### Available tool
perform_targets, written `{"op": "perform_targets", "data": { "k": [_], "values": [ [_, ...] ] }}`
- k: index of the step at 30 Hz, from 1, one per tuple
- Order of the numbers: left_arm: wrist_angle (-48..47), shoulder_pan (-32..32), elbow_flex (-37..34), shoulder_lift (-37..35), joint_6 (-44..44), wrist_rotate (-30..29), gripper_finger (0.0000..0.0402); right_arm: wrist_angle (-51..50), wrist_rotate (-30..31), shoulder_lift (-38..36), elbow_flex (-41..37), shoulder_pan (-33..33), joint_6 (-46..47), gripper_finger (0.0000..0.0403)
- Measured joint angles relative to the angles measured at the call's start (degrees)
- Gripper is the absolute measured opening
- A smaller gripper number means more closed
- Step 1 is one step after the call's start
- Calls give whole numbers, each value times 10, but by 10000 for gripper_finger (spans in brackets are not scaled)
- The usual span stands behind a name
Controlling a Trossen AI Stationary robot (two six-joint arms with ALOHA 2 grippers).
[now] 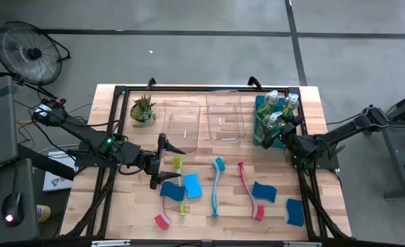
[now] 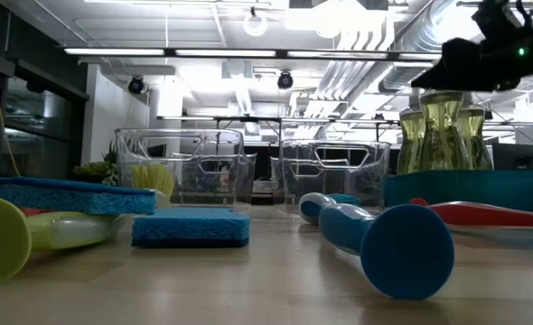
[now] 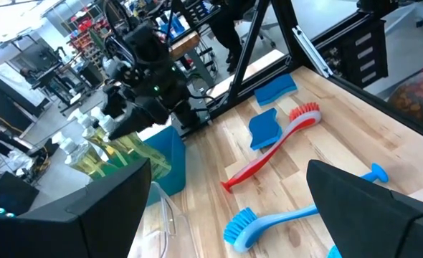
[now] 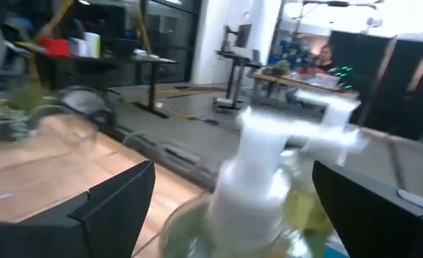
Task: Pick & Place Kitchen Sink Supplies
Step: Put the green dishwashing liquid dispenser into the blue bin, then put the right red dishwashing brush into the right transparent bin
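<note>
Soap bottles (image 1: pixel 276 110) are grouped in the teal bin (image 1: pixel 261 123) at upper right of the high view. Just below them the right gripper (image 1: pixel 281 135) is seen with fingers spread wide, gripping nothing. Left of centre, the left gripper (image 1: pixel 163 162) is likewise held wide above the yellow-green brush (image 1: pixel 178 180); sponges (image 1: pixel 192 184) lie nearby.

The left arm reaches in from the left, its hand (image 1: pixel 163 162) spread wide, high over the surface. The right arm stretches in from the right; its hand (image 1: pixel 276 137) appears parted too, though motion blurs it.
</note>
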Motion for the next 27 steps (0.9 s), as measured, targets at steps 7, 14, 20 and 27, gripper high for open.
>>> {"op": "perform_targets", "data": {
  "k": [7, 14, 20, 27],
  "values": [
    [0, 0, 0, 0, -2, 2, 366, -1, 111, 0, 59, 0, -118, 372],
    [0, 0, 0, 0, -2, 2, 366, 0, 129, 0, 137, 16, -188, 371],
    [0, 0, 0, 0, -2, 2, 366, 0, 130, 1, 210, 73, -193, 371],
    [-1, 0, 0, 0, -2, 3, 366, 0, 130, 15, 282, 189, -190, 369]
  ]
}}
